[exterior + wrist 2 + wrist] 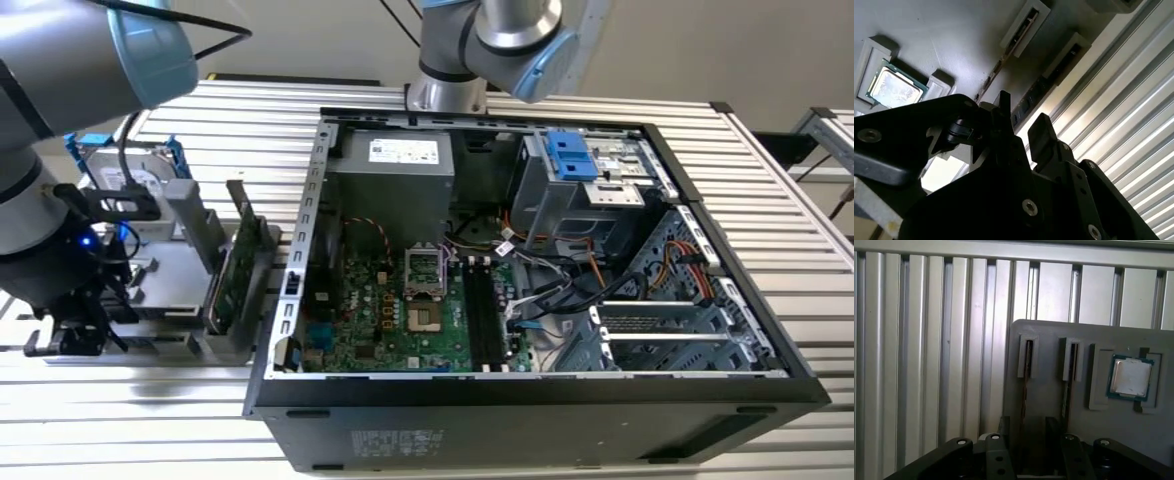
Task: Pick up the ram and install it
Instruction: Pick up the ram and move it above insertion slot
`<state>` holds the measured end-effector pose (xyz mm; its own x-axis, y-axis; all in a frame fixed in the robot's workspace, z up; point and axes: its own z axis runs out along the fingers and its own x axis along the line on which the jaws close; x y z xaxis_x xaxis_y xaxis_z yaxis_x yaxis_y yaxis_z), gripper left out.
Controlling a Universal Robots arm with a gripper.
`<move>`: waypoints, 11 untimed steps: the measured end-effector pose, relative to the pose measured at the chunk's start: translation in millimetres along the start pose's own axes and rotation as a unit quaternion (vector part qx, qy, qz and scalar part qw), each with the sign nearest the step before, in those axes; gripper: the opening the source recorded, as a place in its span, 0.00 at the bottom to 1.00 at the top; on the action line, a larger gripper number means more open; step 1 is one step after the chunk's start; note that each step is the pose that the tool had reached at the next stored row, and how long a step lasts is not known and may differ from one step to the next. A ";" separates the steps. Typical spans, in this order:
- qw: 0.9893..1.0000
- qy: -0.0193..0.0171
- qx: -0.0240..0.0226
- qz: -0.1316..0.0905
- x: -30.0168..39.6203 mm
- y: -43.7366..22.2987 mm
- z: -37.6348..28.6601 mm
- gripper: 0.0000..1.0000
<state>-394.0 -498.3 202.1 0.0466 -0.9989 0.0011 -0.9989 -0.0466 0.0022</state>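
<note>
The ram is a thin dark stick standing on edge in a slot of the grey holder. In the second wrist view the ram runs up to my near finger. A second thin stick stands in the neighbouring slot. My gripper is open, and the ram's edge runs in between its two black fingers. Light shows through the gap at the gripper. In the exterior view my gripper hangs low over the holder, at the exterior view's left, beside the open computer case.
A processor chip lies in a pocket of the holder, beside the slots. An upright green card and a silver hard drive with blue rails stand on the holder. The motherboard's memory slots lie inside the case. The ribbed metal table surrounds everything.
</note>
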 end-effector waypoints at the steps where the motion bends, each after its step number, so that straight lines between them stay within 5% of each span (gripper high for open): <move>1: 1.000 0.000 0.000 0.000 0.4 0.0 0.8 1.00; 11: 1.000 0.000 0.000 0.000 0.8 0.0 6.7 1.00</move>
<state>-394.1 -499.2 195.4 0.0465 -0.9989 0.0014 -0.9989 -0.0465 0.0025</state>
